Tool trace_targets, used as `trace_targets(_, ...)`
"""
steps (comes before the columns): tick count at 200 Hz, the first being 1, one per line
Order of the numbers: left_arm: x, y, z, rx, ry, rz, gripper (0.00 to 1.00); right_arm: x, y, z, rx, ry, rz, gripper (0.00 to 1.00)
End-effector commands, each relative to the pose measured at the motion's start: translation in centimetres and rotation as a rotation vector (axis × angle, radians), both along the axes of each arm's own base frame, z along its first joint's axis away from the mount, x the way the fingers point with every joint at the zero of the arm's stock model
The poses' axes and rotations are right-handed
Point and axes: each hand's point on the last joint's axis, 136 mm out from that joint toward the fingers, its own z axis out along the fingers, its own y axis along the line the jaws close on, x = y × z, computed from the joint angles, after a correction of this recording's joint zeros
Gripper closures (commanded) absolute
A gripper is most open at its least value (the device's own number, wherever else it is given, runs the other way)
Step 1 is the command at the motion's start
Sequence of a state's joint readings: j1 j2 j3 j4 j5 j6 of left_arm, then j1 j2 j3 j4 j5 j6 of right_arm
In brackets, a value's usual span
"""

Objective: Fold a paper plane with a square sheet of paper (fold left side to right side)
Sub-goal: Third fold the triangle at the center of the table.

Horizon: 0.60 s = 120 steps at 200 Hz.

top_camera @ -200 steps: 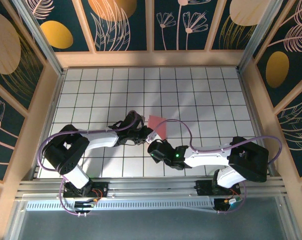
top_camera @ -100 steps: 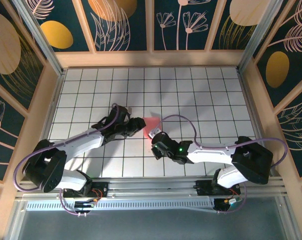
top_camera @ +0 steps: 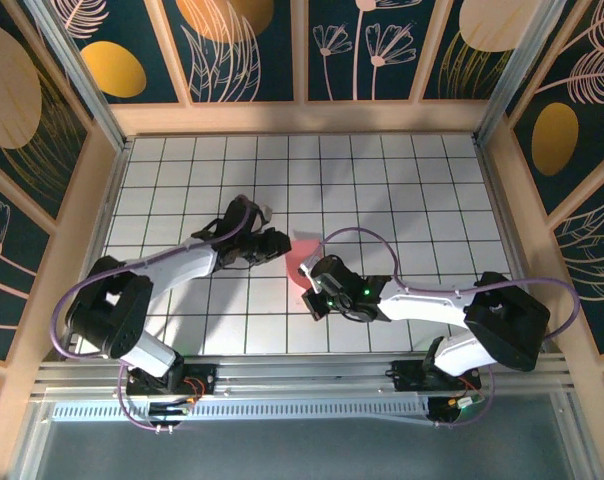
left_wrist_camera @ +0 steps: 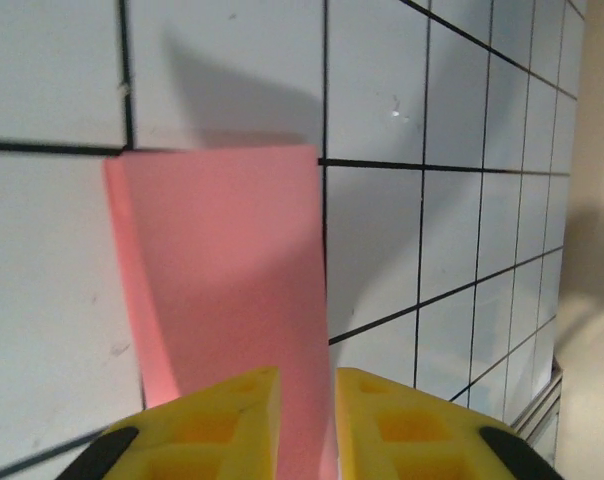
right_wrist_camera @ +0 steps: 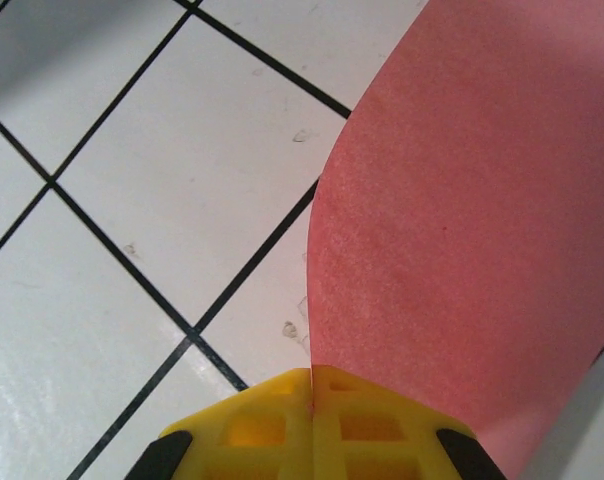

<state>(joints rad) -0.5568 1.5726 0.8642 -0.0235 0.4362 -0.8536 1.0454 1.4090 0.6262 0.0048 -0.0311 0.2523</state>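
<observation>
Left claw [left_wrist_camera: 307, 378] reclosing around square sheet of paper [left_wrist_camera: 222, 270], no grip yet; right claw [right_wrist_camera: 312, 375] stays clamped on it; left-to-right fold can start once both hold.

A robot lab test booth: a white gridded table [top_camera: 382, 170] walled on 3 sides by dark floral panels [top_camera: 252, 50], with 2 robot arms [top_camera: 422, 300] bolted to a metal rail [top_camera: 302, 375] at the table's near edge.

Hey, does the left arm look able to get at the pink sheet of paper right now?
Probably yes: the left gripper sits right at the pink sheet of paper, which shows between its yellow fingers, nothing in the way. The right gripper, shut on another edge, leaves that side free.
</observation>
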Motion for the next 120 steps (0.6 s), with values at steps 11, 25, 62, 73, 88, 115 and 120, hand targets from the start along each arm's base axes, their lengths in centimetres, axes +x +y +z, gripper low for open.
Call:
trace_targets(11,0.2,-2.0,-0.5,-0.009,0.006,-0.146,0.85,-0.7,1.0,0.0,0.059,0.064,0.028,1.00)
trace_targets(25,0.2,-2.3,-1.8,0.002,0.034,-0.171,0.87,-0.8,1.2,-0.2,0.067,0.078,0.035,1.00)
trace_targets(62,0.3,-2.9,-4.2,0.043,0.077,-0.216,0.92,-1.1,1.6,-0.6,0.084,0.118,0.050,1.00)
trace_targets(73,0.1,-3.0,-4.9,0.054,0.089,-0.231,0.92,-1.1,1.6,-0.6,0.088,0.123,0.048,1.00)
trace_targets(88,-0.2,-3.1,-5.8,0.070,0.109,-0.248,0.93,-1.0,1.6,-0.7,0.095,0.130,0.043,1.00)
trace_targets(115,-0.6,-3.2,-7.6,0.114,0.142,-0.272,0.94,-0.8,1.5,-0.7,0.110,0.147,0.038,1.00)
trace_targets(120,-0.6,-3.1,-7.9,0.124,0.146,-0.273,0.95,-0.8,1.5,-0.7,0.112,0.150,0.036,1.00)
